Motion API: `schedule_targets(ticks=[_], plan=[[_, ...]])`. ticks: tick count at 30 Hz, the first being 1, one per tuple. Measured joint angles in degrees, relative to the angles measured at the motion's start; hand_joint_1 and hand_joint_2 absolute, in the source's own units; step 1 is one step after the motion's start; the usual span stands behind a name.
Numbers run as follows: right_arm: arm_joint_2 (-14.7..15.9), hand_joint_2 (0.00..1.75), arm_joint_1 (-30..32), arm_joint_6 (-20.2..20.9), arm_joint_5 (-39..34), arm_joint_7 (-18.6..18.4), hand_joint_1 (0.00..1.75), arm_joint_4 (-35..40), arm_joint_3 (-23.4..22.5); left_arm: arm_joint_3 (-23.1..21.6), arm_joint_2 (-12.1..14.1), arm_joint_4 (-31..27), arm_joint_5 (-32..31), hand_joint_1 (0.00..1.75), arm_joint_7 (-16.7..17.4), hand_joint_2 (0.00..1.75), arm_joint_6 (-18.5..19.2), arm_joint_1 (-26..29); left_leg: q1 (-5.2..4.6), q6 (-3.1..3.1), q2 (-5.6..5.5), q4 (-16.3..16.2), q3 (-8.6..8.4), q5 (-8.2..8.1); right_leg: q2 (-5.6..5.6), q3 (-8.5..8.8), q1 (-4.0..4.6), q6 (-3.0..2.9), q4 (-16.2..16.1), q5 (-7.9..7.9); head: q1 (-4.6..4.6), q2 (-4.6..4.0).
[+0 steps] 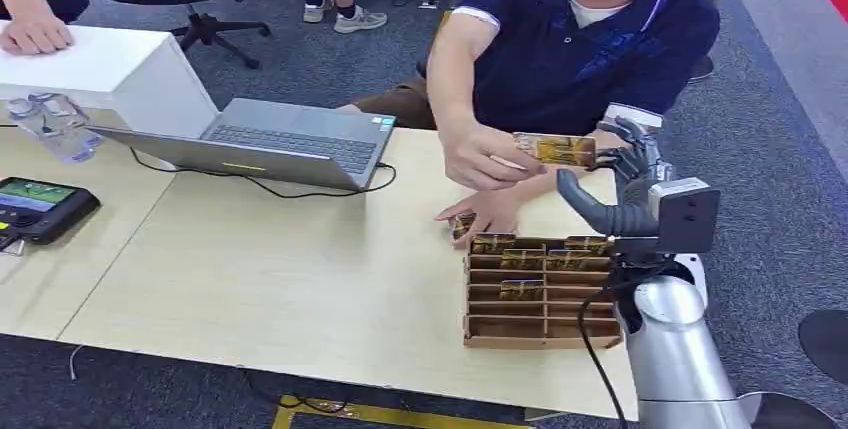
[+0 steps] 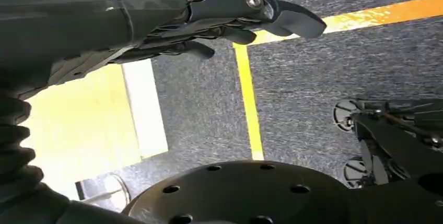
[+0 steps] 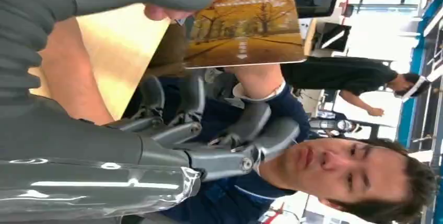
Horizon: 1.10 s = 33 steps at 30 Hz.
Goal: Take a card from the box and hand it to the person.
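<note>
Grey carpet surrounds a pale wooden table (image 1: pixel 250 259) that fills the lower left and centre of the head view. At lower right on it sits a brown cardboard box (image 1: pixel 540 291) with slotted rows; several gold-toned cards stand in the upper rows, while the lower rows look bare. A person in a dark blue shirt (image 1: pixel 590 49) sits behind the table, one hand resting flat just above the box, the other hand (image 1: pixel 480 156) pinching a card (image 1: pixel 556 149) at centre right. The right hand (image 1: pixel 615 184) is raised beside that card with fingers spread and thumb apart; in the right wrist view the card (image 3: pixel 243 25) lies between thumb and fingers, untouched by them. Its print shows yellow trees; the lettering is too blurred to read. The left hand (image 2: pixel 230 20) hangs over carpet and a yellow floor line, fingers loosely extended, holding nothing. An open laptop (image 1: pixel 270 144) sits at upper left, a small screen device (image 1: pixel 40 207) at far left.
</note>
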<state>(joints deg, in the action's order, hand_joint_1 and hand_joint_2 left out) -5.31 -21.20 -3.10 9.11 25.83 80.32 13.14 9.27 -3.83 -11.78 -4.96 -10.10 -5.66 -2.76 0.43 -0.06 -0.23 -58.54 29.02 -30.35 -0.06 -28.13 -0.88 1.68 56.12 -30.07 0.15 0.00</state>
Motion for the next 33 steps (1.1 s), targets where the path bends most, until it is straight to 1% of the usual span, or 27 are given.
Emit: schedule_targets(ticks=[8,9,11,12,14,16,18,24,25,27,28,29,30,31,33], plan=[[0.00,1.75,-0.59,0.15,-0.44,0.11,0.00,-1.51,-0.02,0.00,0.00,0.00,0.00,0.00,0.17,0.00,-0.11,0.01,0.00,0.00,0.00,0.00,0.00,0.00,0.00,0.00,0.00,0.00,0.00,0.00,0.02,0.00],[0.00,1.75,-0.61,0.13,-0.55,0.18,1.62,-1.66,-0.02,0.00,0.00,0.00,0.02,0.00,0.17,0.00,-0.13,0.01,0.00,0.00,0.00,0.00,0.00,0.00,0.00,0.00,0.00,0.00,0.00,0.00,0.00,0.00],[0.00,1.75,-0.64,-0.02,-1.20,0.48,1.62,-1.97,-0.02,0.00,0.00,0.00,0.02,0.00,0.30,0.00,-0.15,0.01,0.00,0.00,0.00,0.00,0.00,0.00,0.00,-0.01,0.00,0.00,0.00,0.00,0.02,0.00],[0.00,1.75,-0.64,-0.29,-1.68,0.72,1.66,-2.08,-0.09,0.00,0.00,0.00,0.20,0.00,0.46,0.00,-0.15,0.01,0.00,0.00,0.00,0.00,0.00,0.00,0.00,-0.01,0.00,0.00,0.00,0.00,0.00,0.00],[0.00,1.75,-0.64,-0.94,-2.49,1.20,1.68,-2.08,-0.30,0.00,0.00,0.00,0.35,0.00,0.70,0.00,-0.18,0.03,0.00,0.00,0.00,0.00,0.00,0.00,0.00,-0.02,0.00,0.00,-0.01,0.00,0.00,0.00],[0.04,1.75,-0.64,-1.27,-2.88,1.49,1.75,-2.08,-0.68,0.02,0.00,0.00,0.46,0.00,0.83,0.00,-0.26,0.03,0.00,0.00,0.00,0.00,0.00,0.00,0.00,-0.03,0.00,0.00,-0.01,0.00,0.00,0.00],[0.09,1.75,-0.63,-1.92,-3.30,1.84,1.71,-2.08,-1.14,0.02,-0.04,0.00,0.46,0.00,1.44,0.00,-0.55,0.03,0.00,0.00,0.00,0.00,-0.01,0.00,0.00,-0.03,0.00,0.00,-0.01,0.00,0.00,0.00],[0.94,1.75,0.33,-4.57,-5.38,3.35,1.73,-0.54,-5.12,0.07,-0.13,0.00,0.46,0.00,2.38,0.00,-1.16,0.10,-0.01,0.00,0.00,-0.01,-0.01,0.00,0.00,-0.04,-0.01,0.00,-0.01,0.00,0.00,0.00],[1.16,1.75,0.68,-4.85,-5.59,3.48,1.69,-0.16,-5.96,0.07,-0.13,0.00,0.44,0.00,2.38,0.00,-1.16,0.10,-0.01,0.00,0.00,-0.02,-0.01,0.00,0.00,-0.04,-0.01,0.00,-0.02,0.00,0.02,0.00],[1.55,1.75,1.47,-5.44,-5.88,3.65,1.69,0.76,-7.73,0.09,-0.13,0.00,0.35,0.00,2.36,0.00,-1.18,0.10,-0.01,0.00,0.00,-0.03,-0.01,0.00,0.00,-0.04,-0.01,0.00,-0.02,0.00,0.00,0.00],[1.68,1.75,1.88,-6.04,-6.03,3.87,1.64,1.20,-8.57,0.09,-0.13,0.00,0.33,0.00,2.36,0.00,-1.18,0.10,-0.01,0.00,0.00,-0.03,-0.01,0.00,0.00,-0.05,-0.01,0.00,-0.02,0.00,0.02,0.00],[1.88,1.75,2.27,-6.58,-6.12,4.04,1.64,1.62,-9.45,0.09,-0.13,0.00,0.33,0.00,2.34,0.00,-1.16,0.10,-0.01,0.00,0.00,-0.03,-0.01,-0.01,0.00,-0.05,-0.01,0.00,-0.02,0.00,0.00,0.00],[2.10,1.75,2.70,-7.60,-6.03,4.22,1.64,2.05,-10.44,0.09,-0.13,0.00,0.33,0.00,2.25,0.00,-1.16,0.10,-0.01,0.00,0.00,-0.03,-0.01,-0.01,0.00,-0.05,-0.01,0.00,-0.02,0.00,0.00,0.00],[2.42,1.75,3.48,-9.49,-5.49,4.63,1.64,2.49,-12.58,0.11,-0.13,0.00,0.33,0.00,2.06,0.00,-1.16,0.11,-0.01,0.00,0.00,-0.03,-0.01,-0.01,-0.01,-0.05,0.00,0.00,-0.02,0.00,0.00,0.00],[2.62,1.75,4.28,-10.01,-5.29,4.85,1.52,2.78,-14.25,0.13,-0.13,0.00,0.33,0.00,1.84,0.00,-1.16,0.12,-0.01,0.00,0.00,-0.03,-0.01,-0.01,0.00,-0.05,0.00,0.00,-0.02,0.00,0.02,0.00]])
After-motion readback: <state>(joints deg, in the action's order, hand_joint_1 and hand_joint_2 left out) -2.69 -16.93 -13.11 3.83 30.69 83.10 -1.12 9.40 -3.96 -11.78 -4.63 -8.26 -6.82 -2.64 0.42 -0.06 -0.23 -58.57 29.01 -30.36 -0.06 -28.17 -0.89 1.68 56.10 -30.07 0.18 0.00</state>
